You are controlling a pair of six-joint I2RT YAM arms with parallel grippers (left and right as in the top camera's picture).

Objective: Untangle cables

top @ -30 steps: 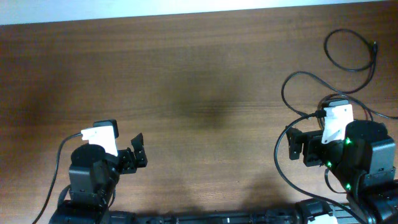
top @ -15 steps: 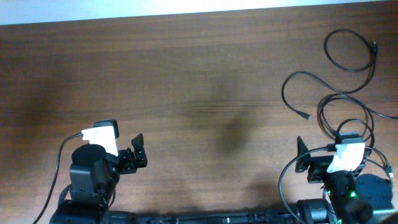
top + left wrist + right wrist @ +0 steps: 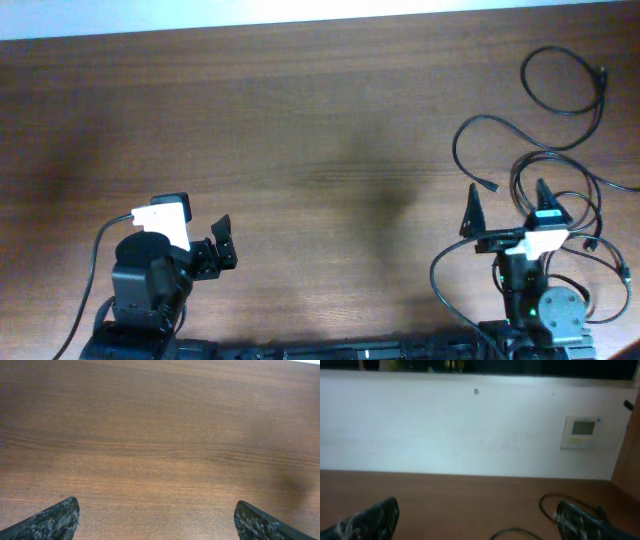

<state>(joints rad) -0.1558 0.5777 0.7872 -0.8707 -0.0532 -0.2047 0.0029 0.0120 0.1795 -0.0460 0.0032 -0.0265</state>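
You have two grippers and one table (image 3: 320,120). The cables (image 3: 560,190) all lie on the right side. One loop (image 3: 565,113) sits near the far right corner, with a plug end at its right. The same strand curls nearer in, and its other plug end (image 3: 492,187) lies just beside the right gripper (image 3: 507,187). The rest overlap in a bunch around and behind that gripper. You cannot get a firm count there, because the strands cross and the arm covers part of them.

The left gripper (image 3: 213,250) is at the near left, well apart from every cable. Its jaws are spread and nothing is between them. The left wrist view shows only bare wood between the two fingertips. The right gripper is also spread wide and holds nothing.

A broad stretch of bare wood lies between the two grippers. The table's far edge runs along the top of the overhead view. One strand is cut off by the right frame edge.

The right wrist view is blurred. You can make out a white wall (image 3: 445,430), a small wall panel (image 3: 582,431) and part of a cable loop on the table at lower right.
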